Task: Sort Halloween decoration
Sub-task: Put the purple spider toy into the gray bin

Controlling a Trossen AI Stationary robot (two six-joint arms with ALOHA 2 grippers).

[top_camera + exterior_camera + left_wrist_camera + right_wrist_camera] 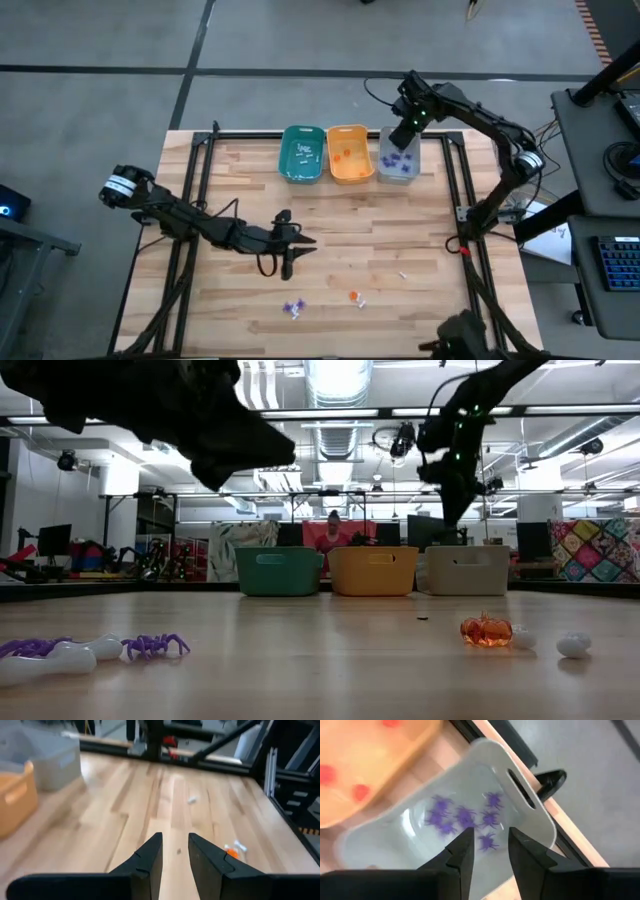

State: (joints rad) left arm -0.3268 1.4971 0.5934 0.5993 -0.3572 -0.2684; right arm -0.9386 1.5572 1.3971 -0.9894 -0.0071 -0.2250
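Nearest the low camera, a small purple plastic spider and a white bone-shaped trinket lie on the pale wooden plank tabletop, with a translucent orange pumpkin trinket and two small white pieces off to the other side.

From above, the left arm stretches across the tabletop, its left pincer pointing nearly level well above the middle, fingers a little apart with only bare wood between them. The right arm reaches over the far edge, and the right pincer hangs over the grey rectangular plastic bin; its fingers stand apart and hold nothing, with a cluster of purple spiders lying on the bin floor below.

Beside the grey bin sit an orange rectangular bin holding a few orange pieces and a teal rectangular bin holding white ones, all three close together in a row at the far edge. More trinkets lie loose on the near part of the tabletop.

Black metal framing edges the tabletop. Beyond it, the low view shows a workshop with strip lights, monitors, a patchwork quilt, and a person in red behind the bins.
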